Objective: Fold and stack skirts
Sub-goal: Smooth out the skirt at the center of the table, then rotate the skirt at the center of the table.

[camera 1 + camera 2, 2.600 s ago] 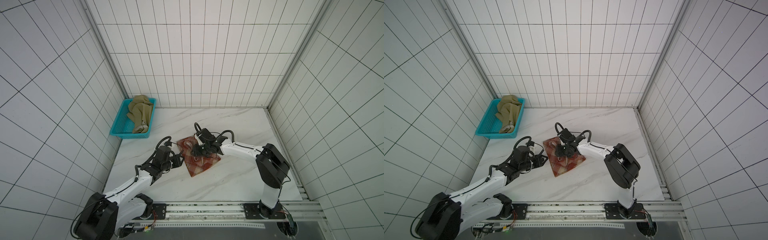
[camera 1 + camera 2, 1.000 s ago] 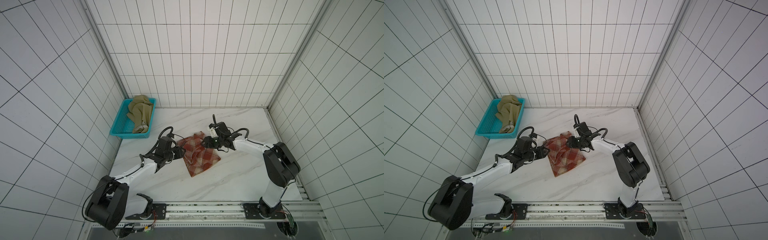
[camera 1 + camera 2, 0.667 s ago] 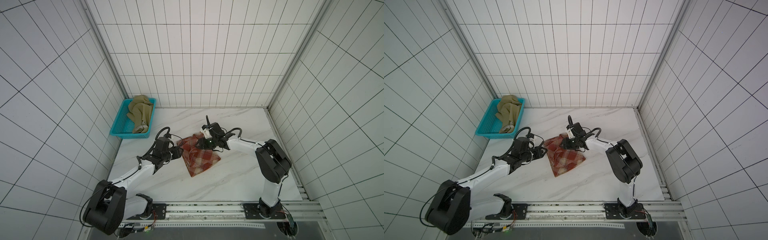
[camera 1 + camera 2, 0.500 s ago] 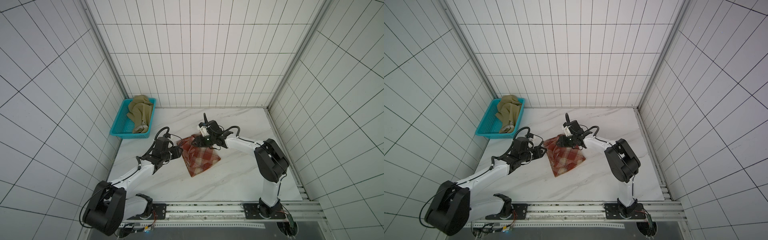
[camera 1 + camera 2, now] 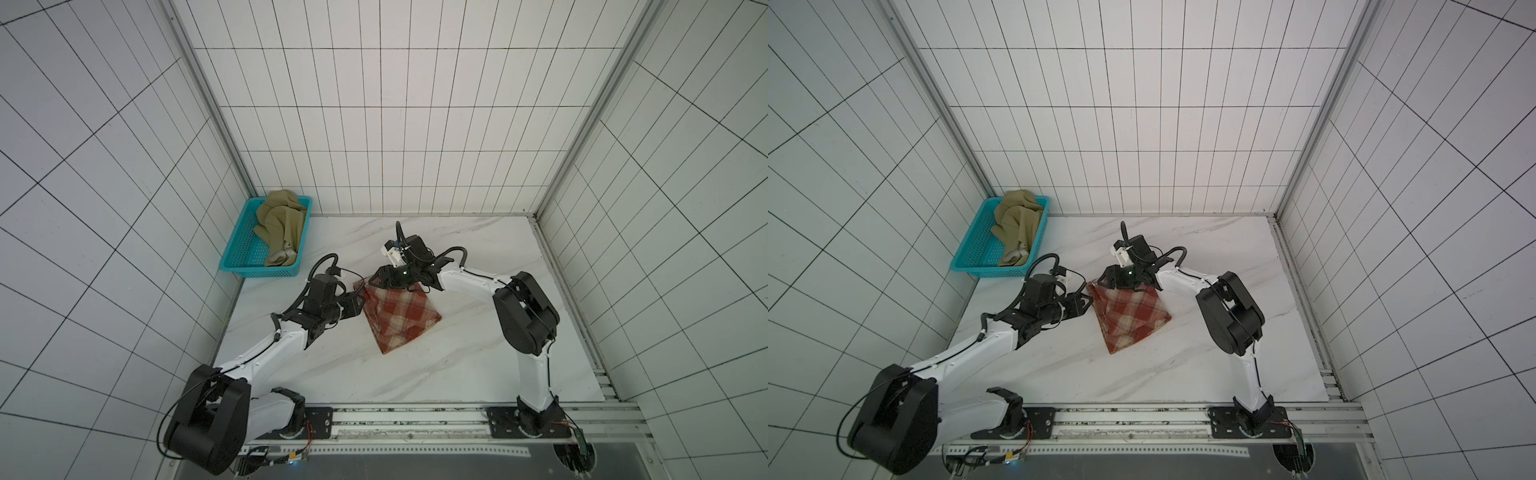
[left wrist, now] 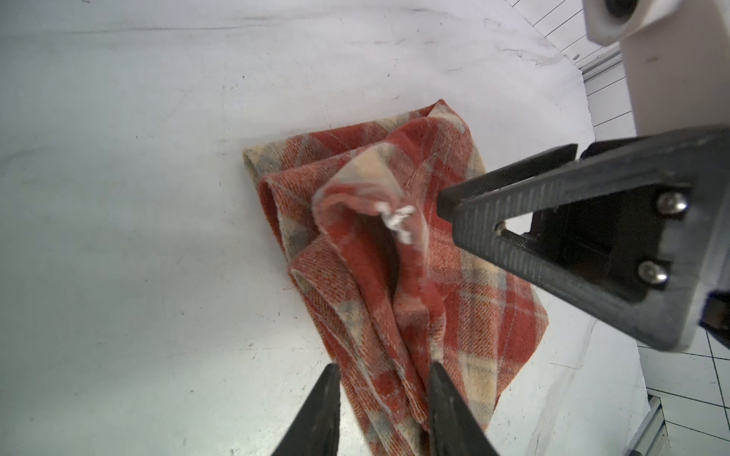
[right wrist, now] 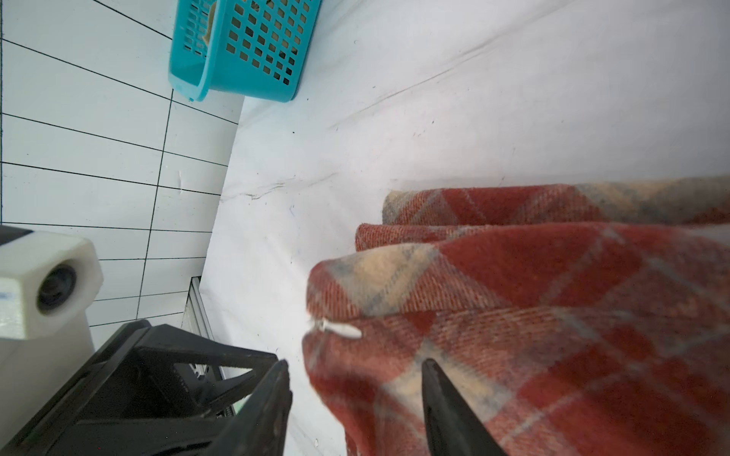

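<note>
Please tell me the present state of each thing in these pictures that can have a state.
plaid skirt: partly folded on the table, one corner loose and raised.
olive skirt: crumpled, not folded, lying in the basket.
basket: upright on the table, olive skirt inside.
left gripper: jaws part open above the plaid skirt's folds.
right gripper: jaws open at the plaid skirt's corner, not clamping.

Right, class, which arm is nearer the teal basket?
Left. The left arm passes close by the teal basket, at its near corner; the right arm reaches in from beyond the plaid skirt, farther off.
</note>
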Controlling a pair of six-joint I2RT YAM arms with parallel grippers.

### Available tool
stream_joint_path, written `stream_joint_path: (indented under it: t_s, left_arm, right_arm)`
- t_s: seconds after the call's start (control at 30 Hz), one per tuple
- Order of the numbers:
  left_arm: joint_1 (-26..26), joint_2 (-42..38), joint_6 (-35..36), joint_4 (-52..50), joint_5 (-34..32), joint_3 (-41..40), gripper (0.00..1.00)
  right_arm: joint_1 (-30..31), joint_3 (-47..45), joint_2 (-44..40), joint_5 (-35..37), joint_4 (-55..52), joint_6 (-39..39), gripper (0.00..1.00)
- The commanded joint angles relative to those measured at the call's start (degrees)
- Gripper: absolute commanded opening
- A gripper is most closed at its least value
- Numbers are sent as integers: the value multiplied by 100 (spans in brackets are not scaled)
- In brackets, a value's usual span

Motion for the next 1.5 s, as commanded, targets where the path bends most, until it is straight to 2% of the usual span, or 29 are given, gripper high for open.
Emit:
stream_joint_path:
  t_s: [0.0,0.17,0.3,0.43,0.57,0.6,0.77,1.13,1.47]
  left_arm:
    - [26,-110,81,-38,-21,-9,38]
    - [26,-67,109,63,154,92,38]
    - [26,111,55,191,338,311,38]
    - [-82,467,-18,379,461,578,38]
    - [-439,784,-27,414,342,913,38]
    - [-562,867,-50,432,290,994,38]
    - [-945,1329,-311,612,67,1216,37]
    - [-937,2059,-465,568,-220,947,35]
    - [-669,2311,-381,313,-509,742,34]
  right_arm:
    - [53,701,130,-303,161,141,54]
    - [29,476,-170,-136,177,122,54]
    - [-213,-394,-875,185,259,135,50]
    - [-596,-1303,-1481,383,323,76,31]
    - [-765,-1815,-1771,649,211,-131,4]
    - [-780,-1924,-1814,733,185,-191,0]
    - [-799,-2231,-1834,1030,-22,-372,0]
    - [-737,-3110,-1684,1163,113,-335,0]
    - [158,-3706,-1631,1558,190,50,0]
